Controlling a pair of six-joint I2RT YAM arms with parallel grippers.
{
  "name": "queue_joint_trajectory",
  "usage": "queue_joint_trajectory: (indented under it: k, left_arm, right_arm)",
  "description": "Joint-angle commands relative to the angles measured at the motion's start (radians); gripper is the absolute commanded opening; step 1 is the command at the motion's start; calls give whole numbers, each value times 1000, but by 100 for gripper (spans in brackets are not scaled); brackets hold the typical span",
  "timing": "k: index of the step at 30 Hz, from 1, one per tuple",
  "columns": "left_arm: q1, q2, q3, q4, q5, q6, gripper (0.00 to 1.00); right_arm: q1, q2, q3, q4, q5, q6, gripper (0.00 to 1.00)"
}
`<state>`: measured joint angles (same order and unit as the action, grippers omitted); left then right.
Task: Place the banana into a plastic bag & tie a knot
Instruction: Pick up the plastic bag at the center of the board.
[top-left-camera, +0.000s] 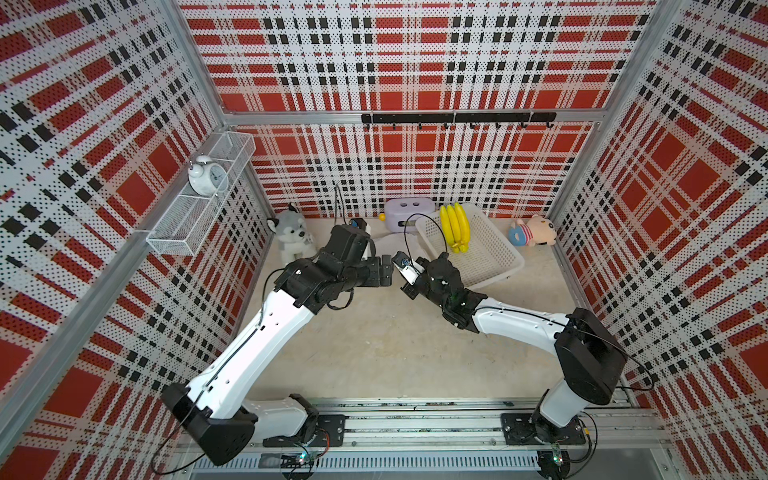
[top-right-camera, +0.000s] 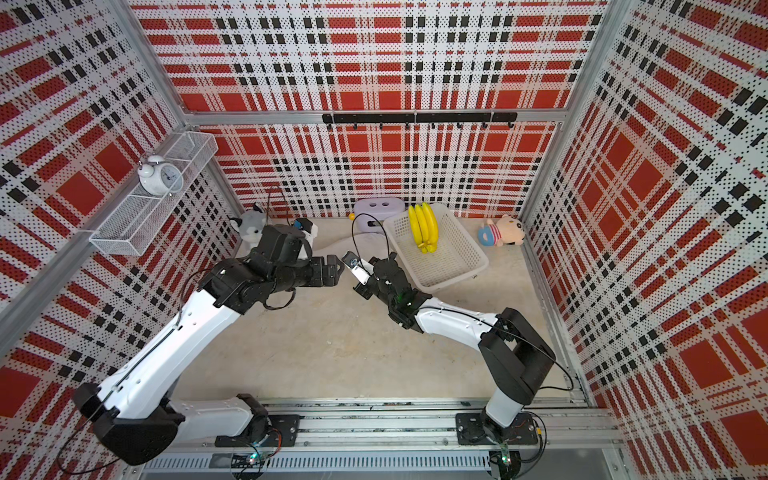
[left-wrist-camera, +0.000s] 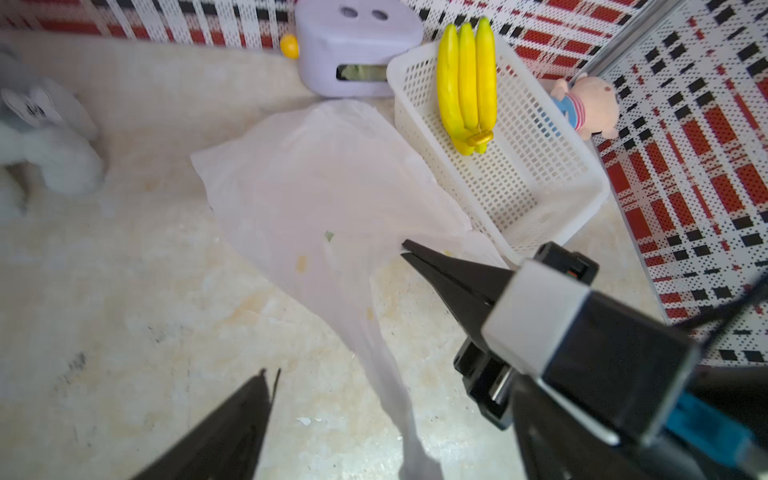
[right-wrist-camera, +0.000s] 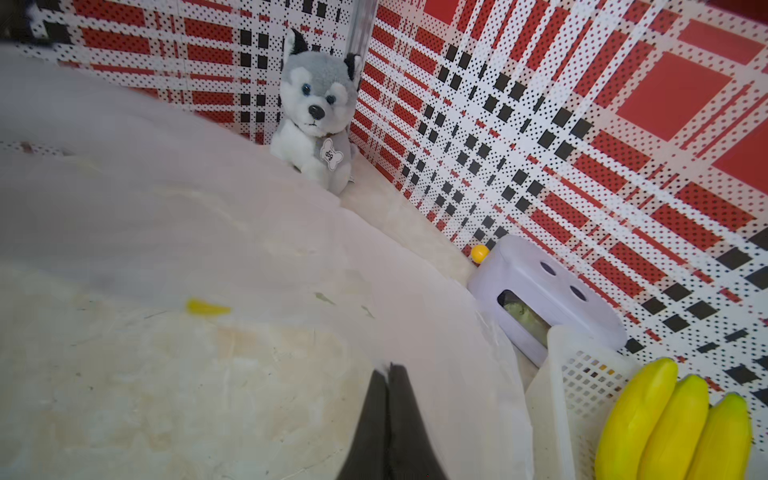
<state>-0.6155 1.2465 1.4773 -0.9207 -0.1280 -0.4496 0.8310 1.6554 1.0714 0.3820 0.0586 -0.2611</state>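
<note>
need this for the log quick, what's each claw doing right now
left claw: open, holding nothing
right claw: closed, seemingly pinching the plastic bag

Beige tabletop (top-left-camera: 395, 340): plastic bag (left-wrist-camera: 332, 178), basket (top-left-camera: 498, 266), husky (top-left-camera: 291, 237), doll (top-left-camera: 534, 237), lilac box (top-left-camera: 405, 214).

Yellow banana bunch (left-wrist-camera: 467, 83) stem-down in basket (left-wrist-camera: 540, 187); white plastic bag (left-wrist-camera: 332, 178) (crinkled) spread alongside.

The plastic bag (left-wrist-camera: 332, 187) is thin, crinkled, translucent white film on a matt, mottled stone-look table (top-left-camera: 395, 340). At one o'clock, the banana (top-left-camera: 455, 228) shines like glossy moulded plastic inside a white perforated plastic basket (top-left-camera: 494, 253). At eleven o'clock, the husky (top-left-camera: 291, 237) is fuzzy plush cloth.
</note>
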Motion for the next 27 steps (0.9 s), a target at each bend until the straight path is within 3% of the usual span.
queue_joint_trajectory:
  k: [1,7,12,17,22,27]
  left_arm:
    - [-16,-120,-53,166,-118,24,98]
    - [-148,-388,-301,463,-361,116,98]
    - [-244,-537,-571,798,-414,212,98]
    - [-291,-536,-711,976,-517,298,98]
    - [-285,-456,-717,1066,-596,362,98]
    - [-195,-372,-665,1046,-503,332,98]
  right_arm:
    - [7,-18,51,-114,-89,86,0]
    - [7,-19,152,-281,-146,174,0]
    - [5,-9,234,-390,-165,230,0]
    - [2,-13,274,-433,-181,269,0]
    - [2,-27,280,-445,-223,285,0]
    - [2,-43,267,-445,-237,298,0]
